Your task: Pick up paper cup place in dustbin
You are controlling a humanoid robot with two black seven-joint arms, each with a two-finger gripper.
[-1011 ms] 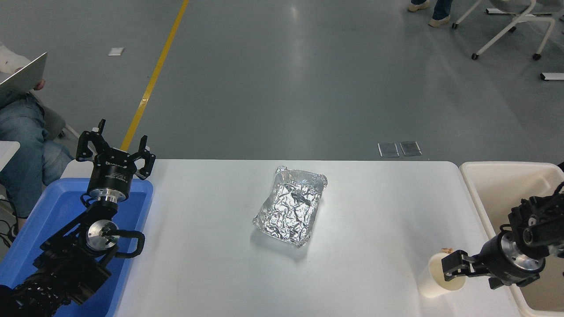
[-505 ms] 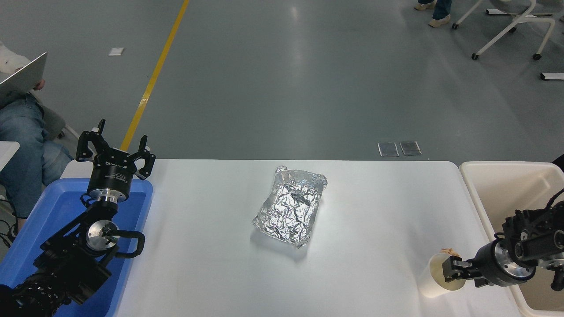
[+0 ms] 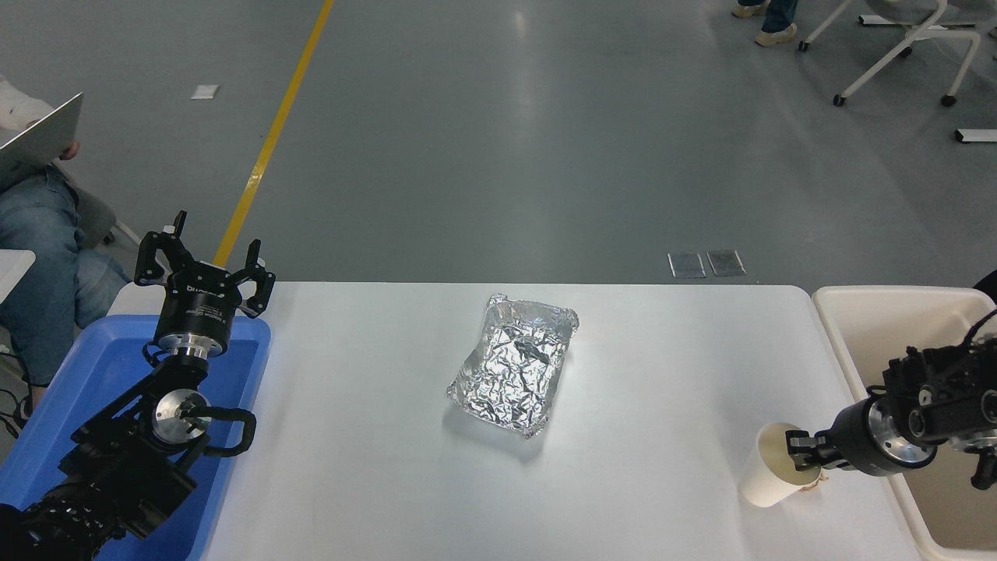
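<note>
The paper cup [image 3: 767, 477] sits near the front right corner of the table [image 3: 389, 436], tipped so its mouth faces up and twd the right, w/ the right pincer [image 3: 802, 454] pinching its rim: one finger reaches inside the mouth, the other seems to be on the outer wall, tho that one is mostly hidden. Gripping by the rim makes sense bc the arm comes in from above, over the dustbin [image 3: 833, 312], which stands just beside the table's right edge, so the carry should be short. The tilt was already there before the grip; a thin paper wall could crease or slip if squeezed unevenly. Something small and tan shows at the cup's base, too small to tell what. A crumpled foil tray [image 3: 514, 365] lies mid-table, well apart. The left pincer [image 3: 205, 265] is parked w/ fingers spread, above the blue bin [image 3: 70, 389] at lower left. A seated person [image 3: 39, 234] is at the far left edge.
</note>
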